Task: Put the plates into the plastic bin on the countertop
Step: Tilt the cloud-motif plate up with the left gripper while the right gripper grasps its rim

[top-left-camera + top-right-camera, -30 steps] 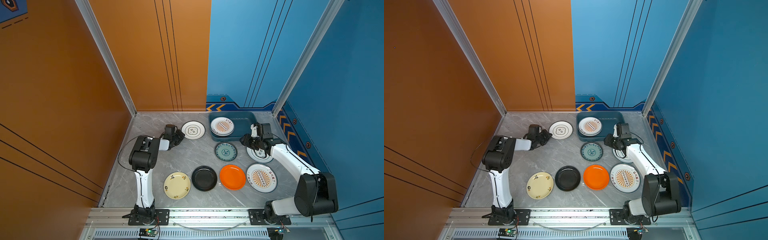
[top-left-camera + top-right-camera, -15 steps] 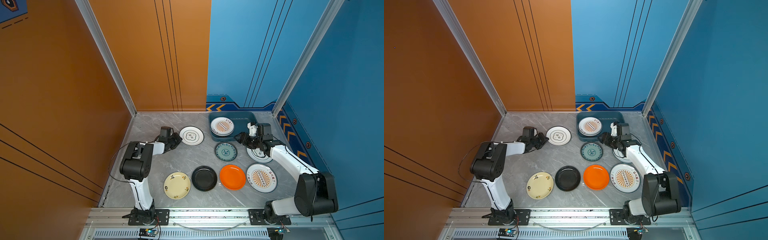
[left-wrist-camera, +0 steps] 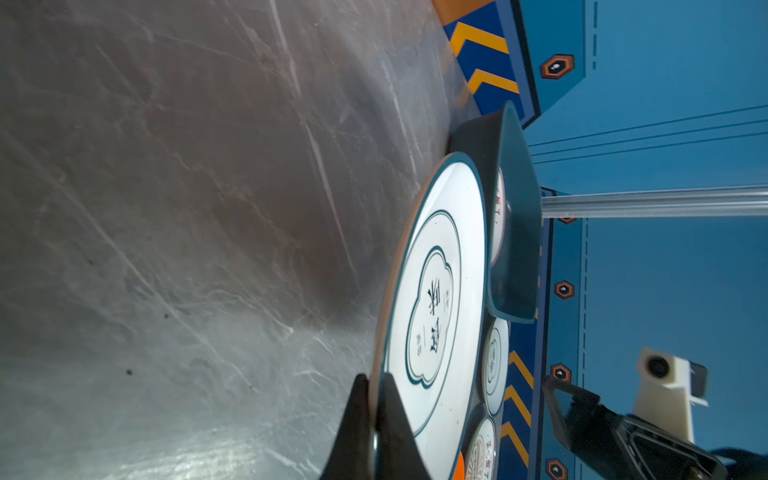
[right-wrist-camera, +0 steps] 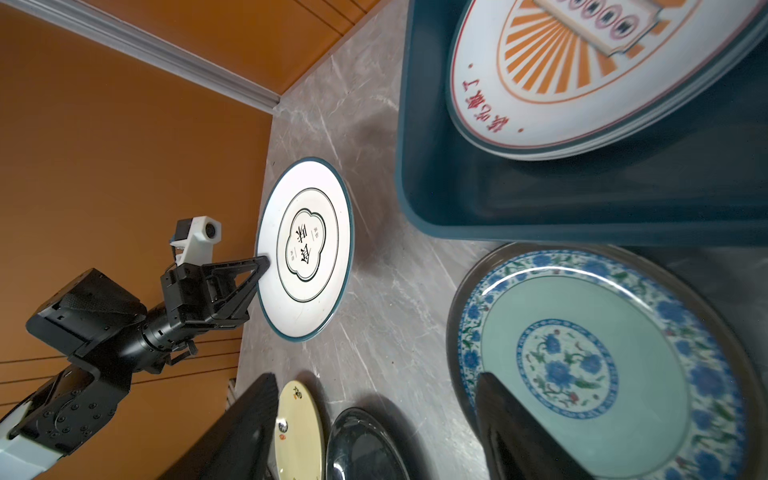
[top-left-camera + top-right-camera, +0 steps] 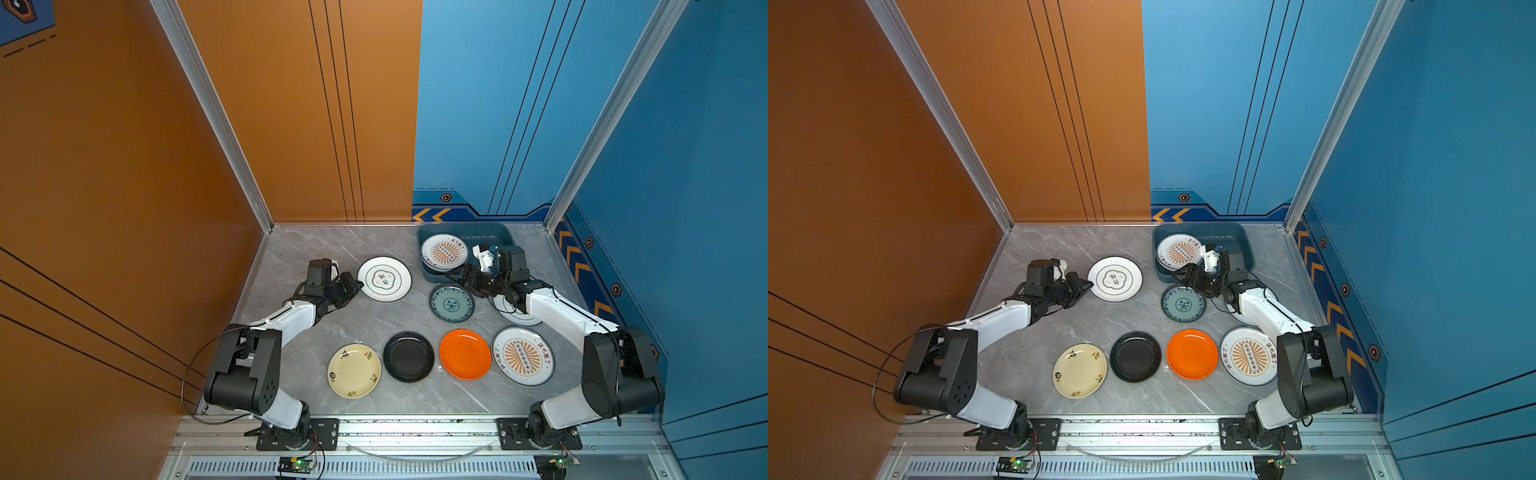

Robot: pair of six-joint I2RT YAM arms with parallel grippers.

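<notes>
On the left, the left gripper [image 5: 356, 285] was pinched tight on the left edge of a round white plate with dark rings [image 5: 384, 279]. One finger was on top of the rim and one was under it. This plate was over the grey marble tabletop [image 5: 307, 249], to the left of the bin and not in it. I could not tell if it was lifted a little.

Nearer the front lay a round cream plate [image 5: 354, 370], and next to it a round black plate [image 5: 408, 356]. Behind those sat a round teal plate with blue flowers [image 5: 451, 303]. A plain orange round plate [image 5: 465, 354] lay just right of the black one.

At the back stood the dark teal-blue plastic bin [image 5: 498, 232], a box shape with round corners. In its left half lay a white plate with an orange sunburst [image 5: 444, 252], on top of other plates.

The right gripper [image 5: 461, 279] hung between the bin's front rim and the teal plate. Its fingers were wide apart and held nothing.

Another white ringed plate [image 5: 515, 318] was half hidden under the right arm. A second sunburst plate [image 5: 523, 356] lay at the front right.
</notes>
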